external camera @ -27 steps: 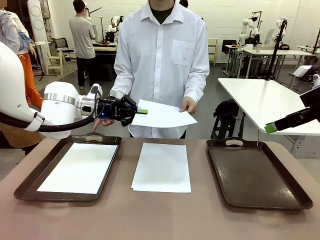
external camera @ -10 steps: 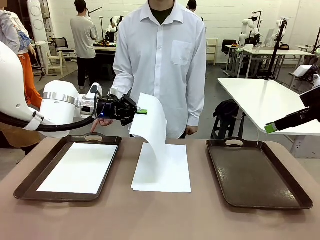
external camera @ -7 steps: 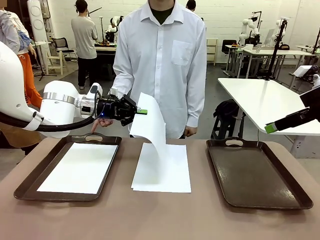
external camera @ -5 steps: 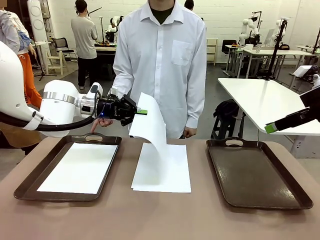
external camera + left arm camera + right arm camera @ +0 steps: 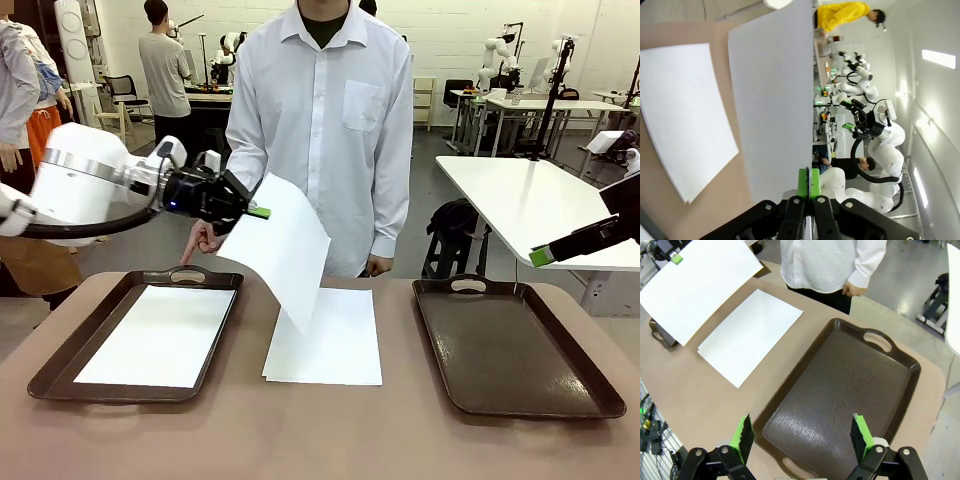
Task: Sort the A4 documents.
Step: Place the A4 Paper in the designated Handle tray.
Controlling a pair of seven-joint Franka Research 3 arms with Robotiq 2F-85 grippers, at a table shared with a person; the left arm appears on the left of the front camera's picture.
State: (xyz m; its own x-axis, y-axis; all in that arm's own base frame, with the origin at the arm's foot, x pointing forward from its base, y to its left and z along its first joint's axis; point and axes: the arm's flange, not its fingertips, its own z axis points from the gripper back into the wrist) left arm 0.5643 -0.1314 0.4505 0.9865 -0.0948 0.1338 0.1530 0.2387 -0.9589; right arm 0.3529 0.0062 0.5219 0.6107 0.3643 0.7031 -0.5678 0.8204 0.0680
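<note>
Your left gripper (image 5: 258, 212) is pinched tight on the top corner of one A4 sheet (image 5: 280, 245), with the green pads pressed together over the paper's edge (the left wrist view shows them meeting on it (image 5: 809, 182)). The sheet hangs tilted in the air above the counter (image 5: 300, 440). Its lower corner droops over the stack of A4 sheets (image 5: 335, 345) lying flat in the middle of the counter. You can't tell from these angles whether that corner brushes the stack.

At the counter's left edge sits the left tray (image 5: 50, 375), dark brown, with another white sheet (image 5: 160, 335) lying flat inside it. The right tray (image 5: 510, 350) sits along the right edge, well apart from the stack.

Your right gripper (image 5: 541, 256) hangs high over the counter's right side with its fingers spread wide, and its wrist view looks down at a slant on the right tray (image 5: 840, 385).

The person (image 5: 330, 110) stands at the far edge, with one hand (image 5: 200, 240) pointing down just beyond the left tray's handle.
</note>
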